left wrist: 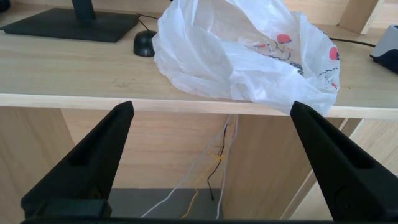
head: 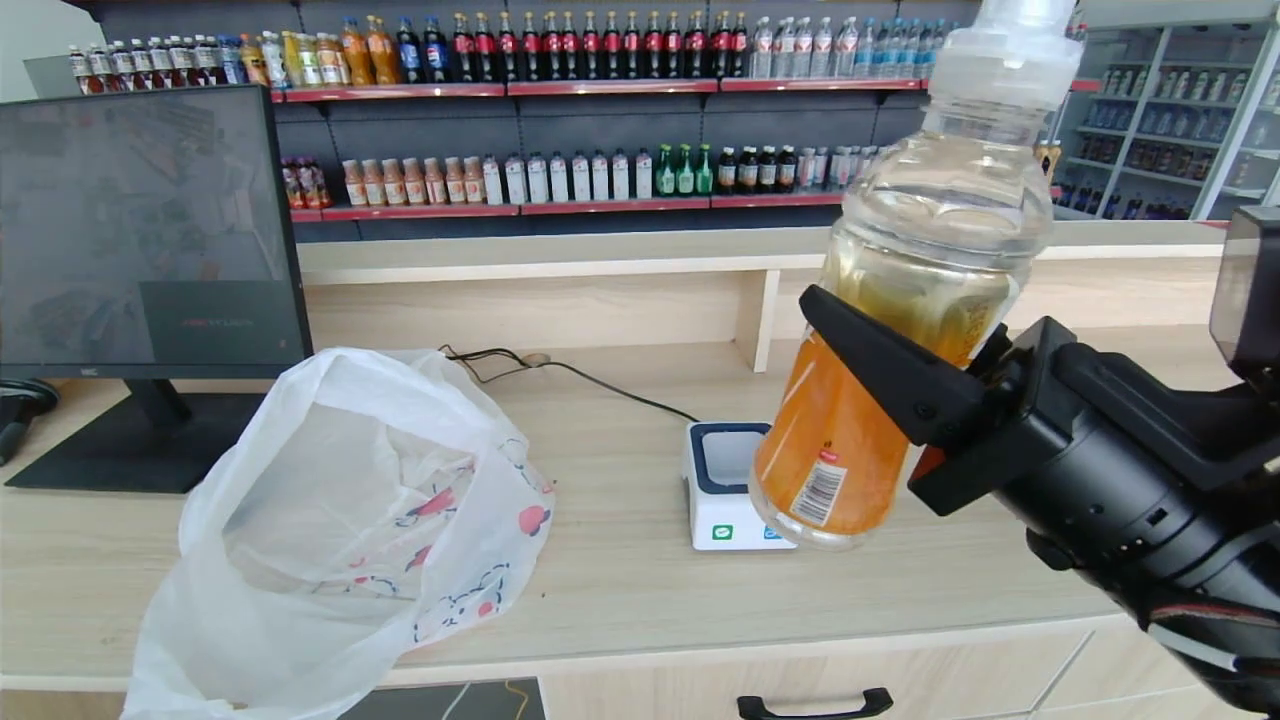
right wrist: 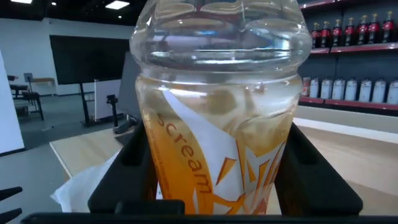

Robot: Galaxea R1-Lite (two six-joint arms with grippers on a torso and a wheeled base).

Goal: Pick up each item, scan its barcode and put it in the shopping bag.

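Head view: right gripper fingers clamp the mid-body of the orange drink bottle, held tilted in the air just over the scanner, barcode facing cam. Prob part-full: moderate wt, liquid sloshes. Smooth plastic, slippery, dents if squeezed; waist is the best hold. Far finger hidden behind bottle, cap cut off. Left gripper fingers spread wide, empty, low by tabletop edge near shopping bag.

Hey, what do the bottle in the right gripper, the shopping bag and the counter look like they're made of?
Bottle: probably clear glossy plastic; the orange drink shows through its wall.
Shopping bag: thin translucent white plastic film, crumpled, with printed patterns.
Counter: pale matte wood-look board; grain lines show, possibly laminate.
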